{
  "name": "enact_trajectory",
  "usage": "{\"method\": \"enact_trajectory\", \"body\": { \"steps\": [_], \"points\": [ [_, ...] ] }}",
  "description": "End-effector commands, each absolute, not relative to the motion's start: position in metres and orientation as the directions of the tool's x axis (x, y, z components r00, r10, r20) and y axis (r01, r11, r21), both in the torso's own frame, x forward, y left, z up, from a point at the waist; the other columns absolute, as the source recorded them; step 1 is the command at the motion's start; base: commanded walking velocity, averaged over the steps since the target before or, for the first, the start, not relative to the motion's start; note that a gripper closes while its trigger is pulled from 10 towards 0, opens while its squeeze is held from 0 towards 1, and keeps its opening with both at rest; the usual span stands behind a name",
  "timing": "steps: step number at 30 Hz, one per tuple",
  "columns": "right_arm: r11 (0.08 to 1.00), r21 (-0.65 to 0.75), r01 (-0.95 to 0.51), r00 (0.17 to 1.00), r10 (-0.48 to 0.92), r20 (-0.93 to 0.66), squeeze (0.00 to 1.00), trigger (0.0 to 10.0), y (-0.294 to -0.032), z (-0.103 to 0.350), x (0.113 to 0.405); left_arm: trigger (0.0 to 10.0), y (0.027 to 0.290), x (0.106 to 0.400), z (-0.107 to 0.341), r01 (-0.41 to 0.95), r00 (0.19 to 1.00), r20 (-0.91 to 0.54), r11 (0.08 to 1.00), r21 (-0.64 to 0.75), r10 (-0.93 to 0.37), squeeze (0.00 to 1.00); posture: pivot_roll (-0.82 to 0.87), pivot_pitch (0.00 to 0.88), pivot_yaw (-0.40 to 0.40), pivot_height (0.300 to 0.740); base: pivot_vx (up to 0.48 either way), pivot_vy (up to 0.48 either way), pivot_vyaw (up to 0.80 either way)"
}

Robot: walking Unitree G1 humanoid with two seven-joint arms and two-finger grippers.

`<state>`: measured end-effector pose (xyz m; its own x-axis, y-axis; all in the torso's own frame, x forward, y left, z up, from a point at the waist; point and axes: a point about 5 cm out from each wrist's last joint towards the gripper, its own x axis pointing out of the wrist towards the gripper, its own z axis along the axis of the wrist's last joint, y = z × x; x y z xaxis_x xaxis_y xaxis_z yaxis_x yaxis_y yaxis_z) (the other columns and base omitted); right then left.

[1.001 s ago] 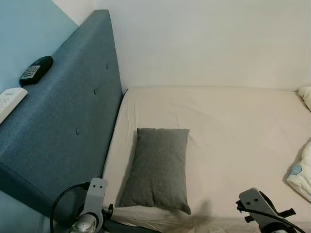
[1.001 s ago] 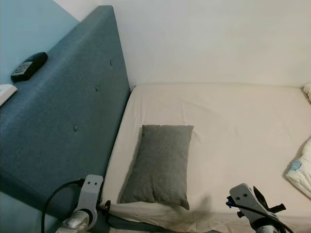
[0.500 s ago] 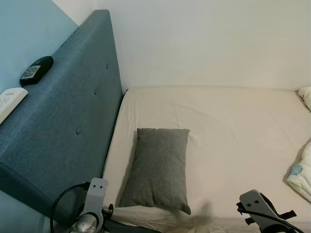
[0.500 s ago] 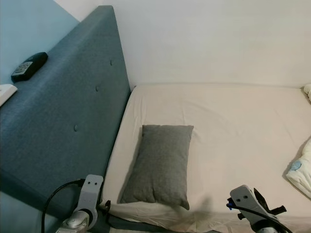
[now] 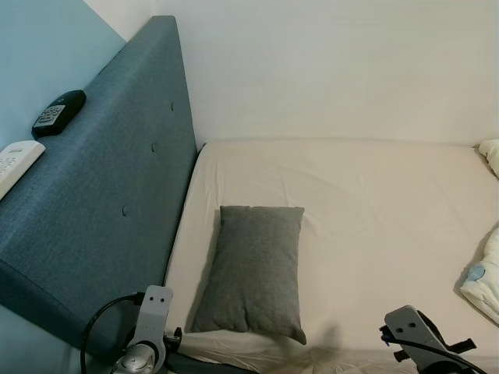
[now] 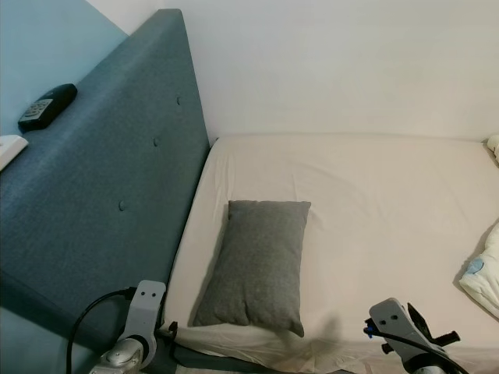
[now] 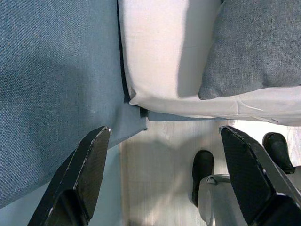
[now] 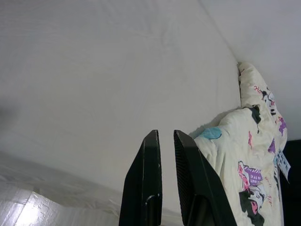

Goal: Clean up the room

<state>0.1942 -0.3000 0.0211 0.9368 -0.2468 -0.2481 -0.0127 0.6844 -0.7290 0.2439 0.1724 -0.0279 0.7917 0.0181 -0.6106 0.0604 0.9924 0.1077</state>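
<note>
Fingers of the left hand [image 7: 164, 179] stand wide apart and grasp nothing; the hand hangs low off the near corner of the bed, over pale wood-look floor [image 7: 155, 179]. Just beyond its fingertips is the corner of the cream fitted-sheet mattress [image 5: 374, 202], and on that corner, a little further out, lies the grey rectangular fabric pillow [image 5: 256, 269], flat, its long side running away from the hand toward the wall. To the outer side of the left hand rises the teal upholstered buttoned headboard [image 5: 117, 187], touching the mattress edge; on its flat top, far from the hand, rest a black remote-like handset [image 5: 57, 113] and, nearer the robot, a white remote control [image 5: 15, 160], the two apart from each other. Black shoes [image 7: 203, 167] of the robot or a person stand on the floor below the left hand, and which it is cannot be told. The right hand [image 8: 165, 179] has its two black fingers clenched nearly together, holding nothing, and is raised above the near edge of the mattress. Beyond it and to its outer side lies a bunched cream quilt with cartoon prints [image 8: 249, 160], heaped against the far right of the bed near the white wall [image 5: 327, 70].
</note>
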Motion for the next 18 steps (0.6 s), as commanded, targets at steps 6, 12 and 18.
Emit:
{"method": "enact_trajectory", "body": {
  "steps": [6,12,18],
  "points": [
    [0.682,-0.731,-0.021,0.936,-0.242,-0.254,0.00,10.0,-0.3008,0.0201,0.1899,10.0,0.1755,0.2362,-0.0348,0.058,0.770,-0.638,0.992,0.112,0.027,0.00,0.03,0.148,-0.012,0.740,0.000,0.000,0.00],
    [0.683,-0.730,-0.022,0.937,-0.242,-0.254,0.00,10.0,-0.3000,0.0197,0.1902,10.0,0.1768,0.2362,-0.0346,0.058,0.770,-0.637,0.992,0.115,0.029,0.00,0.03,0.142,-0.013,0.740,0.000,0.000,0.00],
    [0.683,-0.730,-0.022,0.936,-0.242,-0.254,0.00,10.0,-0.2996,0.0193,0.1906,10.0,0.1766,0.2365,-0.0345,0.059,0.771,-0.637,0.992,0.115,0.027,0.00,0.04,0.135,-0.014,0.740,0.000,0.000,0.00]
  ]
}}
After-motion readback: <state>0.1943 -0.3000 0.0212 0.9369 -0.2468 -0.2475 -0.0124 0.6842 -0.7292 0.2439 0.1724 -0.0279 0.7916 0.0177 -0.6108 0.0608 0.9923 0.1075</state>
